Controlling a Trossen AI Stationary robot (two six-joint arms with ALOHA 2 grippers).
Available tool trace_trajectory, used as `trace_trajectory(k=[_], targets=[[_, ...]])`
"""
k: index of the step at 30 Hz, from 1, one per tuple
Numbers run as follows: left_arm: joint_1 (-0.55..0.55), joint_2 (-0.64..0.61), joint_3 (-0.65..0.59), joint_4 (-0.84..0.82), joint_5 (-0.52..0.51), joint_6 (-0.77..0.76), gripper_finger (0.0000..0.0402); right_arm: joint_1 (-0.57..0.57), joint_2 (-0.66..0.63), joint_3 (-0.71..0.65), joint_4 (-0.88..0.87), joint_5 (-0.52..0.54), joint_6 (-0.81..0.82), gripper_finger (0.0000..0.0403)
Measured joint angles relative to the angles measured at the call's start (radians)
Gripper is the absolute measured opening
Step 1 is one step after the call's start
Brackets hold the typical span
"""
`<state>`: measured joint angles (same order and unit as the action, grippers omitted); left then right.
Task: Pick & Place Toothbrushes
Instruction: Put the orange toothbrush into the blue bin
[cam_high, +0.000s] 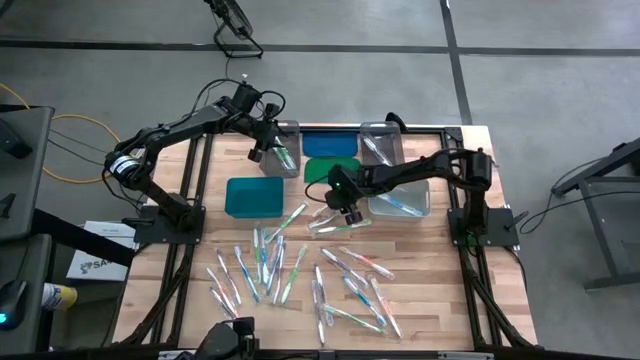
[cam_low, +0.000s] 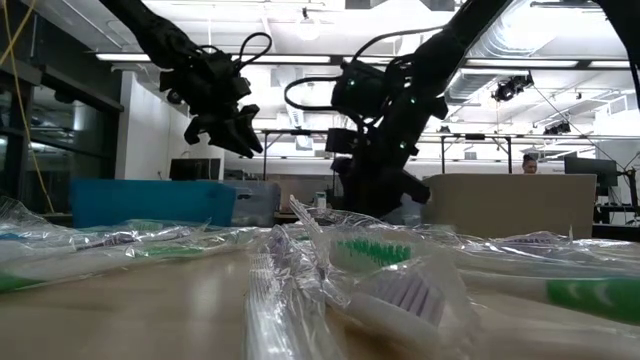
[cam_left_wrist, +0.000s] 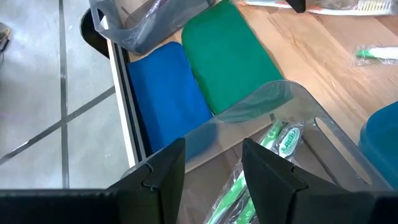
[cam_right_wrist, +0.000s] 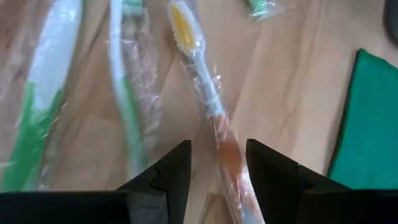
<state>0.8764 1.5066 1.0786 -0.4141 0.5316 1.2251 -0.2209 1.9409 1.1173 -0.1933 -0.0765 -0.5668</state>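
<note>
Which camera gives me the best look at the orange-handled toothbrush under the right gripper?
Right wrist view: the orange-handled toothbrush fills the frame, running between the right gripper's open fingers. The high view shows only a sliver; the left wrist view shows part of it, and the low view doesn't show it identifiably.

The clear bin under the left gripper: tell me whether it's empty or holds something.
Not empty. The clear bin holds wrapped green toothbrushes, seen through its wall just beyond the open left gripper.

Both arms extended — left pincer (cam_high: 262, 150), right pincer (cam_high: 347, 212) parted.
</note>
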Motion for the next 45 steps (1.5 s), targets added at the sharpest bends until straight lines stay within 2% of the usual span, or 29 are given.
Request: trace_trajectory(k=[4,7,15,17,23,37,40,45], targets=[[0.0,0.0,0.0,0.0,0.0,0.0,0.0151,-0.001,0.006,0.001,0.009,-0.001,0.022,0.0145],[0.0,0.0,0.0,0.0,0.0,0.0,0.0151,-0.001,0.008,0.001,0.019,0.006,0.046,0.0131],[0.0,0.0,0.0,0.0,0.0,0.0,0.0151,-0.003,0.009,0.001,0.041,0.018,0.05,0.0022],[0.0,0.0,0.0,0.0,0.0,0.0,0.0151,-0.004,0.001,0.002,0.04,0.018,0.05,0.001],[0.0,0.0,0.0,-0.004,0.0,0.0,0.0151,-0.018,-0.098,-0.001,0.0,-0.001,0.051,0.0003],[0.0,0.0,0.0,0.007,-0.053,-0.001,0.0151,-0.135,-0.535,0.0,-0.211,-0.033,0.075,0.0003],[0.0,0.0,0.0,0.014,-0.061,-0.001,0.0151,-0.156,-0.588,0.0,-0.218,-0.063,0.092,0.0003],[0.0,0.0,0.0,0.037,-0.069,0.0,0.0151,-0.189,-0.602,0.001,-0.224,-0.084,0.088,0.0003]])
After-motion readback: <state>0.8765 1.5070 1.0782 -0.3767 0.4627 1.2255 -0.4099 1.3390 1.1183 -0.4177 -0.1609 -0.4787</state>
